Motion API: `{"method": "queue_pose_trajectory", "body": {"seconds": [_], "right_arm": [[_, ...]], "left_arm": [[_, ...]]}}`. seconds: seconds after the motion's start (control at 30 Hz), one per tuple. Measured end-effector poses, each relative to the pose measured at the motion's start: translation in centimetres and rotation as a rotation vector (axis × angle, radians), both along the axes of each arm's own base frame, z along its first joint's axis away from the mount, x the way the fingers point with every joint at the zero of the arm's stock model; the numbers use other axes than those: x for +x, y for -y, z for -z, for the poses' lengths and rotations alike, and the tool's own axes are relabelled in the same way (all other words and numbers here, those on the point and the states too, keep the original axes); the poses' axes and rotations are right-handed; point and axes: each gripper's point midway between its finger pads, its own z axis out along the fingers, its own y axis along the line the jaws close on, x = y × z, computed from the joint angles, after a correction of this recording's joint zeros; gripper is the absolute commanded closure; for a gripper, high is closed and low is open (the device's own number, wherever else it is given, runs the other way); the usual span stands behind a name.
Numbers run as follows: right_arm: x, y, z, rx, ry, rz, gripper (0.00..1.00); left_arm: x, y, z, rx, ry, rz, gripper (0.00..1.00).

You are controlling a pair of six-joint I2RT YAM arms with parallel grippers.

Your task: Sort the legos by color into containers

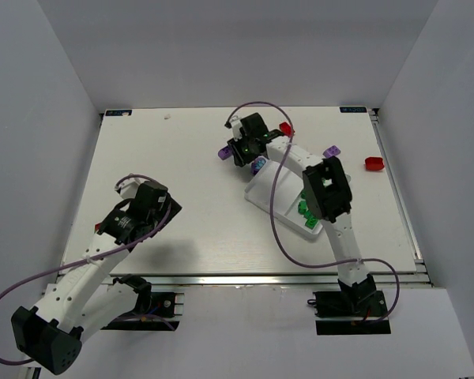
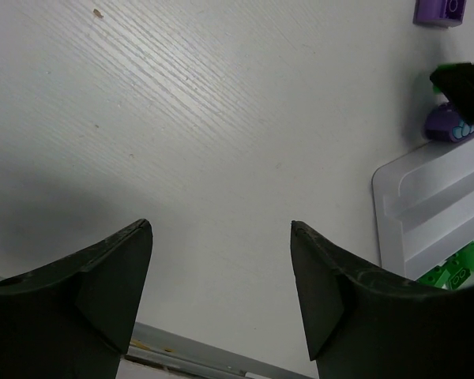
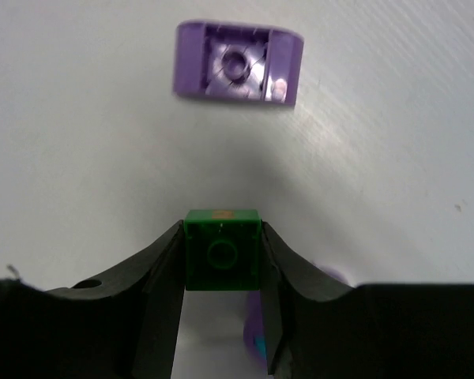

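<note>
Partly done, by the look of it: in the top view the white tray (image 1: pixel 265 189) lies slantwise right of centre on the counter (image 1: pixel 182 158). A cluster of green bricks (image 1: pixel 306 211) sits toward its lower end, but the right arm covers much of the tray, so what else it holds cannot be told. Loose on the counter are a red brick (image 1: pixel 374 163) at the far right, a second red brick (image 1: pixel 285 127) in the upper middle, and a purple brick (image 1: pixel 330 151) between them. The right fingers (image 1: pixel 238 150) hang just off the tray's upper-left end; the left fingers (image 1: pixel 152 204) sit well apart at the lower left. In the left wrist view those fingers are spread wide over bare counter with nothing between them. At the right edge the tray's corner shows its raised dividers, with green bricks in the compartment at the lower right. A rounded purple piece (image 2: pixel 445 124) lies just past the corner; whether it is in the tray or beside it I cannot tell. In the right wrist view the fingers pinch a green brick (image 3: pixel 222 249) from both sides, with an upturned purple brick (image 3: pixel 237 73) lying ahead in the upper frame. I judge the greens mostly sorted; this one, the reds and the purples remain.
</note>
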Motion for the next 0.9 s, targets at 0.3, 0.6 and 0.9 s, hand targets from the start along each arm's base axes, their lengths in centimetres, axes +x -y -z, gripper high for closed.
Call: {"method": "queue_pose_trajectory", "body": {"seconds": [0.3,0.6,0.9], "right_arm": [[-5.5,9.1,-15.2,0.129,0.177,-0.144,1.0],[-8.0,25.6,-11.6,-0.018,0.104,0.125,1.0],[-10.6,27.8,-5.7,-0.084,-0.103,0.173,0.75]], "left_arm": [[0.8,0.0,1.1,-0.005,-0.032,-0.044,0.17],[1.8,-1.9,2.0,-0.081,-0.046,-0.166,0.08],[2.1,-4.7,4.2,-0.109,-0.205,-0.295,0.02]]}}
